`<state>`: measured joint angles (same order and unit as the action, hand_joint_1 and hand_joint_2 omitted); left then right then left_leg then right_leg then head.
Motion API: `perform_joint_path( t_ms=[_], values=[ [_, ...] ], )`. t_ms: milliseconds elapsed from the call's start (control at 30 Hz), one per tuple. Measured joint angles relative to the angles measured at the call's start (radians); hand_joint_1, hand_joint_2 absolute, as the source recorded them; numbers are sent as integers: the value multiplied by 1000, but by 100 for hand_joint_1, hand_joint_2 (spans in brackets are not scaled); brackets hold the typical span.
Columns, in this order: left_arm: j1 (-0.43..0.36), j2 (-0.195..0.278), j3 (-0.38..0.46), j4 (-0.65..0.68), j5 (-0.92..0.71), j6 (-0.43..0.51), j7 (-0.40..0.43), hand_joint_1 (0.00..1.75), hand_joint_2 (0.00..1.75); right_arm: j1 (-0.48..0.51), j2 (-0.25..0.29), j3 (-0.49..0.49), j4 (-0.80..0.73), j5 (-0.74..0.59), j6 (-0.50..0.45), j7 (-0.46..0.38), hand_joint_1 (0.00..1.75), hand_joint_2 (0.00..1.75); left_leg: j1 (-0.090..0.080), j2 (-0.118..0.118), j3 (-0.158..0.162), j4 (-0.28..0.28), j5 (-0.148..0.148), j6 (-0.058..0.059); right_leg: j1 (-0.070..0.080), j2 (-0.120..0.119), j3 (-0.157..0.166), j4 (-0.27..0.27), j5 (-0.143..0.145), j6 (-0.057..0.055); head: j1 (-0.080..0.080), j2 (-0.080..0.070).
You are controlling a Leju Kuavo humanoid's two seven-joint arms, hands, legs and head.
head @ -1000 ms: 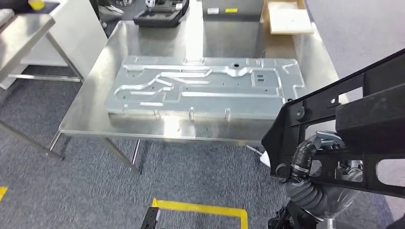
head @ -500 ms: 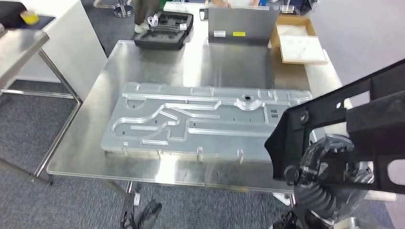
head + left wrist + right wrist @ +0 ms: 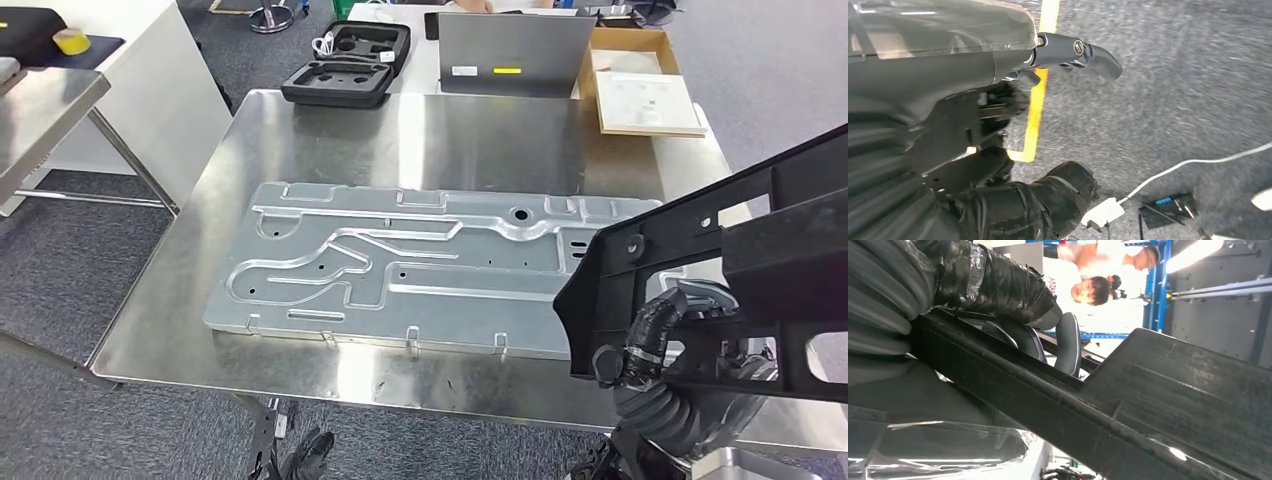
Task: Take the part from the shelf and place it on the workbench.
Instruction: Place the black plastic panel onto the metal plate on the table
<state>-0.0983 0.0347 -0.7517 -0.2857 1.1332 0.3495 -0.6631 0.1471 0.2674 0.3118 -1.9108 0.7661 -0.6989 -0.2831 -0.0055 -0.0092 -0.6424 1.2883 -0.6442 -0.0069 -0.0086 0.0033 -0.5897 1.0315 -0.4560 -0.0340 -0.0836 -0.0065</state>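
Observation:
The part is a large black plastic frame [image 3: 700,240] with open slots, and my right hand [image 3: 655,350], wrapped in black tape, grips its lower bar. It hangs above the near right corner of the steel workbench [image 3: 330,130], tilted up to the right. In the right wrist view the taped fingers [image 3: 998,285] curl over the black frame [image 3: 1148,405]. My left hand [image 3: 1048,150] hangs over the grey carpet, its thumb [image 3: 1078,50] standing apart from the dark fingers [image 3: 1058,195], with nothing in it.
A big stamped metal plate [image 3: 400,260] covers the workbench's middle. At the far edge sit a black foam case [image 3: 350,65], a grey panel [image 3: 515,50] and a cardboard box [image 3: 640,80]. Another table [image 3: 40,100] stands left. A yellow floor line [image 3: 1035,100] and white cable [image 3: 1198,162] lie below.
The whole view has shifted: the workbench has come closer and lower in the picture. The black frame stays in my right hand at the same place in the picture.

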Motion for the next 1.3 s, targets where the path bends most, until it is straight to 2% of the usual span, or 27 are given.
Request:
perform_joint_path(
  t_ms=[33,100,133,200,300,333,367,433,467,500,533,600,633,667,733,800,833,867,933,967,1000,1033,1067,1133,1167,1200,1300],
  values=[
    [4,-1,5,1,4,-1,6,0,175,1,0,0,0,1,0,1,175,175,5,1,13,-25,20,-4,-1,0,-2,1,1,1,0,0],
    [8,-2,15,2,9,-1,18,0,175,1,0,0,1,4,0,0,175,175,11,2,74,-153,90,-7,-4,-1,-3,1,3,5,0,0],
    [8,-4,21,3,11,-1,25,0,175,2,0,0,1,6,0,0,175,175,10,3,99,-215,113,-6,-4,-1,-4,1,6,9,0,0],
    [8,-8,34,5,16,0,44,0,175,2,1,0,1,9,0,-2,175,175,5,3,119,-282,130,3,-4,0,-12,2,10,22,0,0],
    [13,-14,51,11,17,2,72,0,175,4,1,0,2,12,0,-3,175,175,6,4,116,-297,145,22,-4,0,-21,6,7,42,0,0],
    [13,-16,55,13,15,4,81,0,175,4,1,0,2,13,0,-2,175,175,8,5,118,-302,150,27,-4,-1,-30,25,-8,47,2,0],
    [11,-18,58,14,11,8,91,0,175,4,0,0,2,14,0,1,175,175,10,6,120,-306,155,33,-4,0,-48,66,-34,51,4,0],
    [9,-23,62,17,1,21,117,0,175,4,-3,0,4,13,0,19,175,175,8,8,116,-305,158,39,-4,0,-101,189,-98,56,7,0],
    [9,-26,62,19,-3,29,132,0,175,4,-6,0,5,10,0,32,175,175,7,8,115,-304,159,42,-4,0,-125,242,-116,58,7,0],
    [10,-29,62,20,-7,36,146,0,175,3,-10,0,8,6,0,46,175,175,6,8,115,-302,158,43,-4,0,-135,266,-115,60,7,0],
    [10,-31,62,21,-9,42,159,0,175,2,-15,0,10,-1,0,60,175,175,6,8,114,-299,156,43,-6,0,-128,253,-96,61,7,0],
    [9,-37,62,24,-12,50,178,0,175,-5,-25,0,16,-17,0,76,175,175,6,5,114,-290,149,40,-10,-1,-75,143,-34,62,7,0],
    [8,-40,62,25,-13,52,186,0,175,-10,-29,0,19,-27,0,81,175,175,4,4,111,-282,143,36,-10,-1,-46,86,-15,61,8,0],
    [8,-41,62,26,-16,54,196,0,175,-16,-32,0,22,-35,0,94,175,175,2,3,107,-276,139,31,-10,0,-27,47,-7,57,7,0],
    [8,-42,60,27,-27,55,218,0,175,-37,-45,3,27,-41,0,156,175,175,-1,3,99,-268,135,22,-6,5,-18,25,-12,49,7,0],
    [7,-43,58,28,-45,60,242,0,175,-80,-83,8,31,-29,0,281,175,175,0,5,95,-263,131,17,-10,7,-19,19,-10,38,7,0],
    [6,-44,56,28,-56,63,254,0,175,-110,-112,13,31,-20,2,359,175,175,1,5,87,-246,119,13,-12,7,-17,15,-8,34,4,0],
    [5,-45,54,29,-66,67,267,0,175,-144,-148,19,32,-10,6,435,175,175,2,5,69,-209,98,10,-15,6,-16,11,-6,30,2,0],
    [5,-47,46,29,-83,74,289,0,175,-209,-228,31,32,1,19,560,175,175,5,5,5,-83,41,2,-15,4,-16,10,-5,27,-3,0],
    [6,-48,42,29,-87,77,297,0,175,-235,-266,35,32,3,26,599,175,175,7,5,-28,-21,22,0,-15,3,-16,10,-5,27,-3,0],
    [7,-49,38,29,-89,79,302,0,175,-254,-300,40,32,3,30,623,175,175,8,5,-49,13,21,-1,-14,2,-16,11,-6,26,-3,0],
    [8,-50,35,29,-90,80,305,0,175,-269,-330,46,32,4,31,637,175,175,9,5,-53,9,41,-1,-13,1,-15,11,-6,26,-3,0],
    [8,-51,33,30,-91,81,306,0,175,-282,-357,54,32,6,30,645,175,175,9,5,-38,-34,76,2,-13,2,-14,11,-7,27,-3,0],
    [7,-51,26,31,-94,83,312,0,175,-305,-406,73,32,14,31,663,175,175,7,5,19,-169,150,11,-12,3,-11,11,-9,30,-3,0],
    [6,-51,22,31,-95,84,317,0,175,-316,-430,80,32,20,36,679,175,175,4,5,43,-221,168,16,-11,4,-11,11,-9,33,-3,0],
    [5,-51,18,32,-97,83,324,0,175,-326,-455,86,33,23,47,703,175,175,0,4,55,-251,173,21,-11,4,-13,10,-8,37,-3,0],
    [6,-51,5,35,-102,75,343,0,175,-358,-557,86,41,-8,114,776,175,175,-2,4,61,-272,173,33,-13,4,-17,7,-5,55,-2,0]
  ],
)
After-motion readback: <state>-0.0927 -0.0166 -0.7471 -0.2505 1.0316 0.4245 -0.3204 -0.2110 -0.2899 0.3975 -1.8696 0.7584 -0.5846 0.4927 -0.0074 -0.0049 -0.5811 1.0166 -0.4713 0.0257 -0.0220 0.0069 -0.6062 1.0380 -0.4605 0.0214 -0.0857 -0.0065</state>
